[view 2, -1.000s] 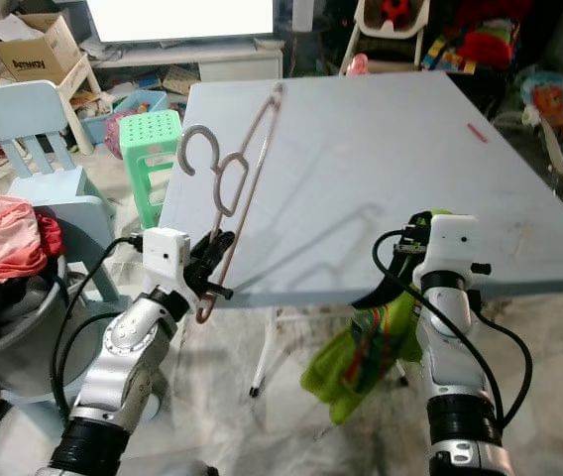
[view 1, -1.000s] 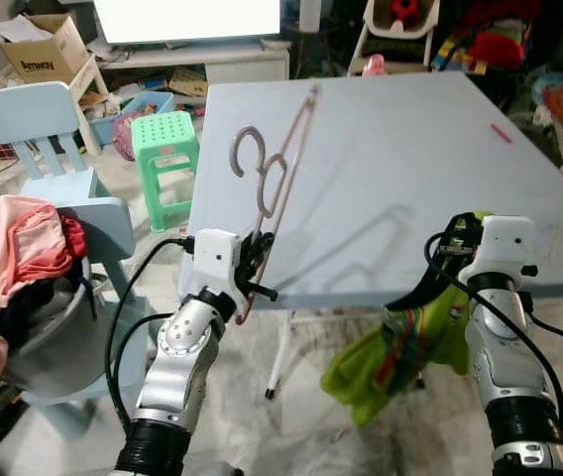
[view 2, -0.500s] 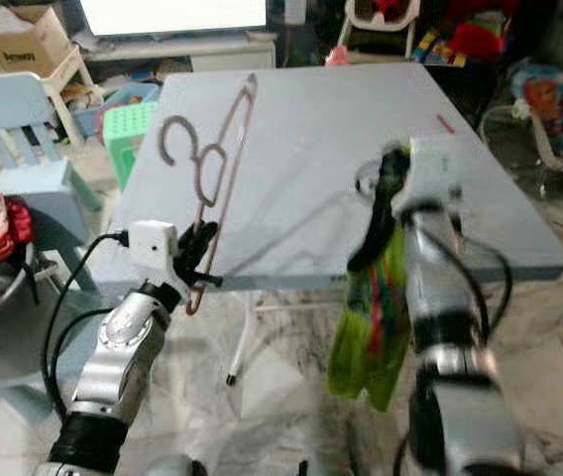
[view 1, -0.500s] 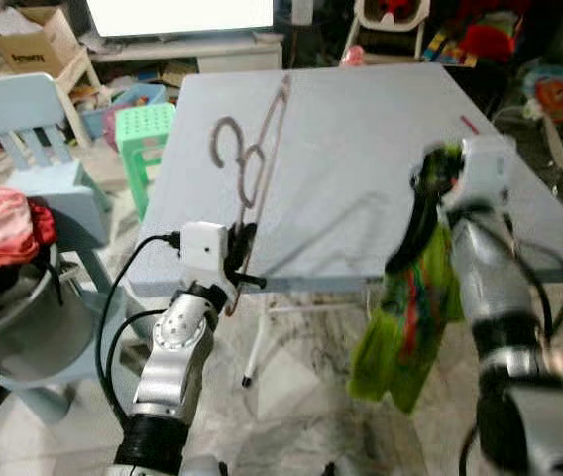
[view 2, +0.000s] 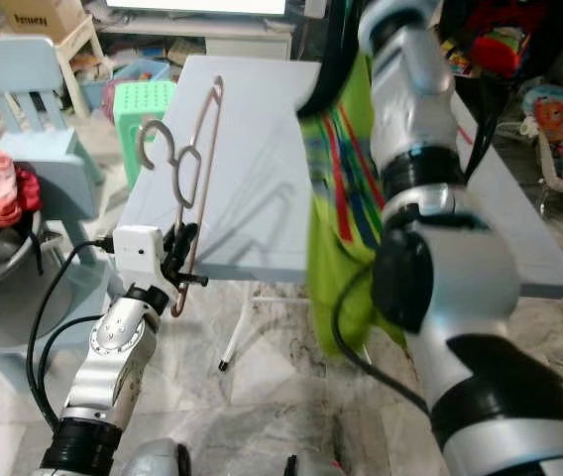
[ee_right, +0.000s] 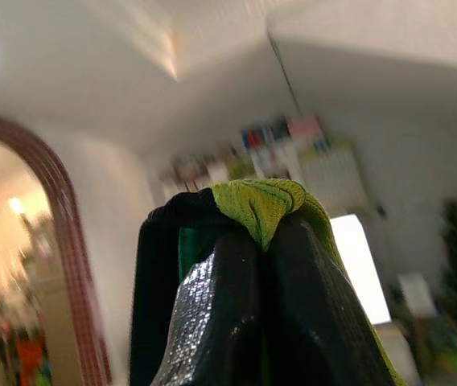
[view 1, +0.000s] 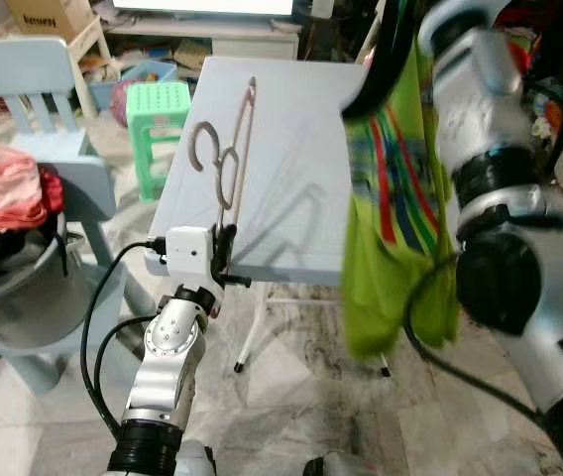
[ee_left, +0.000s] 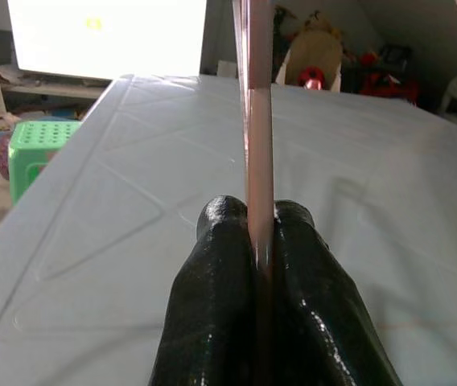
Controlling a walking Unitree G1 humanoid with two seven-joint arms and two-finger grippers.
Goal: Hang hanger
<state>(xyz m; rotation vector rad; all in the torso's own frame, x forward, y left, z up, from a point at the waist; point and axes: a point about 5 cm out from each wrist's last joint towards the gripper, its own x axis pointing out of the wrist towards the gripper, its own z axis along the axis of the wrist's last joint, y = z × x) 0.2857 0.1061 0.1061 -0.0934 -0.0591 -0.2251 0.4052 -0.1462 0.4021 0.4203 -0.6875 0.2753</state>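
Cluttered with toys and boxes, the room is centred on a pale blue table, with a green stool and a light blue chair beyond its far-left corner and pink clothing heaped over a grey bin to the left. The left gripper is held at the table's near-left edge, its two black fingers pressed together on the lower end of a pink hanger. From that grip the hanger is carried steeply upward and away over the tabletop, its hook curled at the upper left of the shaft. The right gripper is raised high, well above and to the right of the left gripper, at the top of the head views. Its fingers are clamped on a fold of a green garment with red and blue stripes, which is draped down from it in front of the table's right half, its hem hanging below the table edge.
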